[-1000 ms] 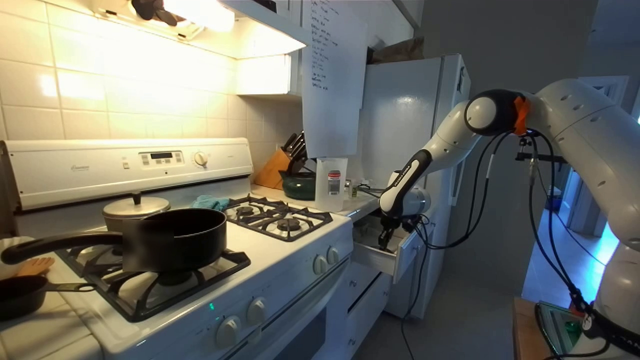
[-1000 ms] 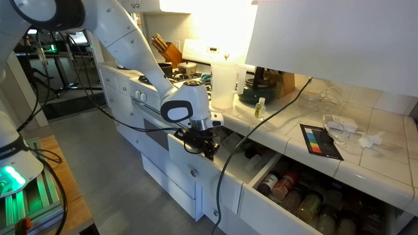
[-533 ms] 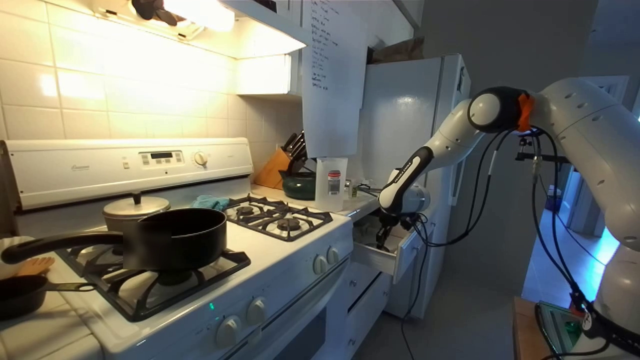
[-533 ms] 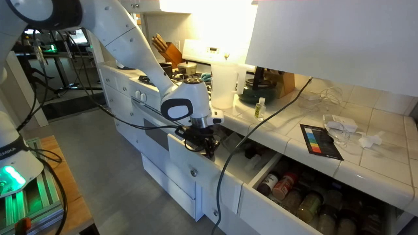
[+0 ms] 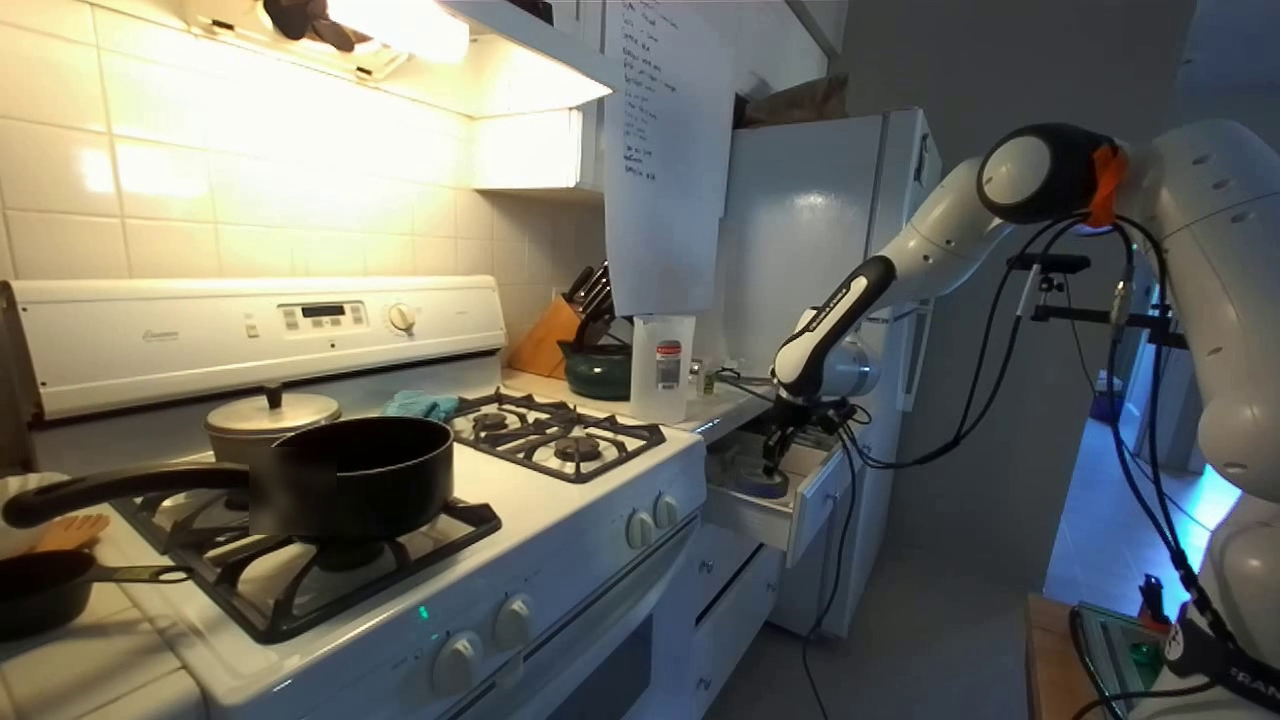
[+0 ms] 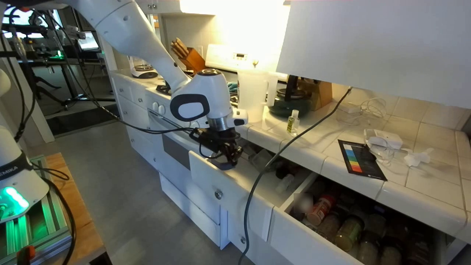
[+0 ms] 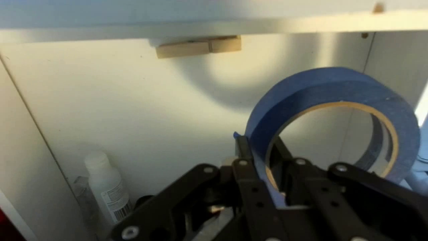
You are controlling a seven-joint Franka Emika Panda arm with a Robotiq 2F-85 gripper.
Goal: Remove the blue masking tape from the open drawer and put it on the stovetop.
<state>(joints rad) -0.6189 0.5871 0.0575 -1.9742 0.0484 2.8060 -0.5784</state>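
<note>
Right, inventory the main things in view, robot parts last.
Stovetop: 1, white, black grates, beside the counter
Open drawer: 1, white, beneath the counter
Blue masking tape: 1, blue, over the open drawer's floor
Clothespin: 1, tan, in the open drawer
Jars: several, mixed colours, in a second open drawer
Saucepan: 1, black, on the stovetop
Lidded pot: 1, grey, behind the saucepan
Cloth: 1, light blue, stovetop's rear
Skillet: 1, black, on the counter
Knife blocks: 2, brown, on the counter
Jug: 1, translucent white, on the counter
Green pot: 1, dark green, near the jug
Refrigerator: 1, white, beyond the counter
Gripper: 1, black, clamping the tape
Arm: 1, white, above the gripper
</note>
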